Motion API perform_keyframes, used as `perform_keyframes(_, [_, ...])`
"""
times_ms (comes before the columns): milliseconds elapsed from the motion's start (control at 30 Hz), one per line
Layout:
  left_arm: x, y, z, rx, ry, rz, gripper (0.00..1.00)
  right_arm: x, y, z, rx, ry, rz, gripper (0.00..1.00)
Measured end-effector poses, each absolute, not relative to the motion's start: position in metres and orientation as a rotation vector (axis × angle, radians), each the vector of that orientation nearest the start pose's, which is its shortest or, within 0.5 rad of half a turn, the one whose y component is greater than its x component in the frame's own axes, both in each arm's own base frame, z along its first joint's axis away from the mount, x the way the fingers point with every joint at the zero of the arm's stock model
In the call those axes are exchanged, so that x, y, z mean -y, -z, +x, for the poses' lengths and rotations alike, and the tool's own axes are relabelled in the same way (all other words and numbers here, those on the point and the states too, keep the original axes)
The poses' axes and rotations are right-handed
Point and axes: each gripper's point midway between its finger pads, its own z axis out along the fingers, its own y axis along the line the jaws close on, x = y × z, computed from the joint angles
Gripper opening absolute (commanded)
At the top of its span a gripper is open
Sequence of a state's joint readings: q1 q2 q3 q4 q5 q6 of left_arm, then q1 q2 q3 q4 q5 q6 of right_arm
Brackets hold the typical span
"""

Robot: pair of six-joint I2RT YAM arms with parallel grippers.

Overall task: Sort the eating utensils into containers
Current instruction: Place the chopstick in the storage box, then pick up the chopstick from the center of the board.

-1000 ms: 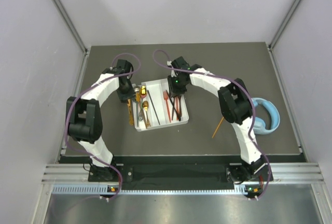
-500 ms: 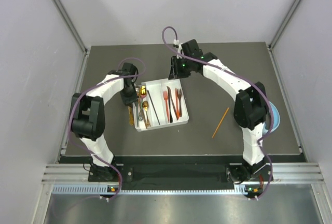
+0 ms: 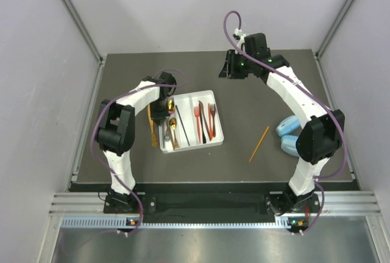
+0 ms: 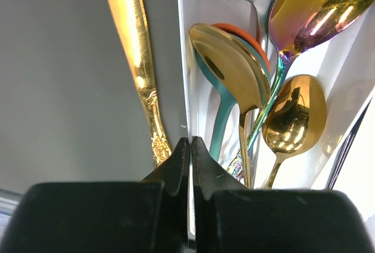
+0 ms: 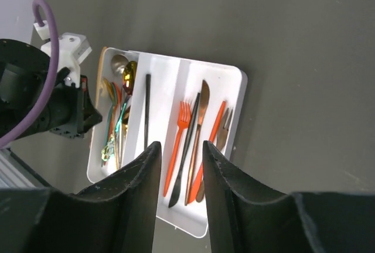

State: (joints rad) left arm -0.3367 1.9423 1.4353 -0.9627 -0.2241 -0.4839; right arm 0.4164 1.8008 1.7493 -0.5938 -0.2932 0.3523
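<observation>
A shiny gold utensil [image 4: 137,60], perhaps a knife, lies on the dark table [image 4: 58,77] just outside the white tray [image 4: 183,42], its length running along the tray's left wall. The left gripper [image 4: 190,147] is clenched over that wall. The right gripper [image 5: 179,150] hangs released and empty.

I see left arm [image 3: 135,94] and right arm [image 3: 294,90] white-shelled, black joint housings | purple cable [image 3: 228,24] looped along each | green light [image 3: 242,65] at right wrist | left gripper [image 4: 190,140], right gripper [image 5: 180,144]: matte black wedge fingers
</observation>
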Motion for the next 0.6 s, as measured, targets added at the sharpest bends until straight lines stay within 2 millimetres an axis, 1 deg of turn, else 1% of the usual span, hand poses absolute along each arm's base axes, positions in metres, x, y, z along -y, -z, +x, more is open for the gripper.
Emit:
perform_keyframes(100, [0.099, -0.041, 0.338, -2.957, -0.251, -0.225, 0.00, -0.244, -0.237, 0.424, -2.310, -0.695, -0.203, 0.35])
perform_keyframes(200, [0.103, -0.041, 0.342, -2.979, -0.261, -0.210, 0.00, -0.225, -0.217, 0.413, -2.407, -0.620, -0.160, 0.35])
perform_keyframes(233, [0.104, -0.041, 0.343, -2.987, -0.261, -0.203, 0.00, -0.219, -0.209, 0.407, -2.444, -0.595, -0.150, 0.36])
perform_keyframes(267, [0.105, -0.041, 0.344, -2.992, -0.264, -0.198, 0.00, -0.214, -0.201, 0.399, -2.481, -0.574, -0.143, 0.37])
perform_keyframes(333, [0.108, -0.041, 0.348, -3.005, -0.262, -0.183, 0.00, -0.201, -0.179, 0.375, -2.578, -0.531, -0.126, 0.41])
perform_keyframes(433, [0.112, -0.041, 0.353, -3.011, -0.240, -0.164, 0.00, -0.183, -0.153, 0.338, -2.700, -0.467, -0.089, 0.41])
perform_keyframes(500, [0.115, -0.041, 0.357, -3.011, -0.219, -0.148, 0.00, -0.169, -0.139, 0.315, -2.770, -0.414, -0.058, 0.41])
perform_keyframes(600, [0.122, -0.042, 0.364, -3.007, -0.178, -0.134, 0.00, -0.155, -0.128, 0.294, -2.825, -0.340, -0.018, 0.42])
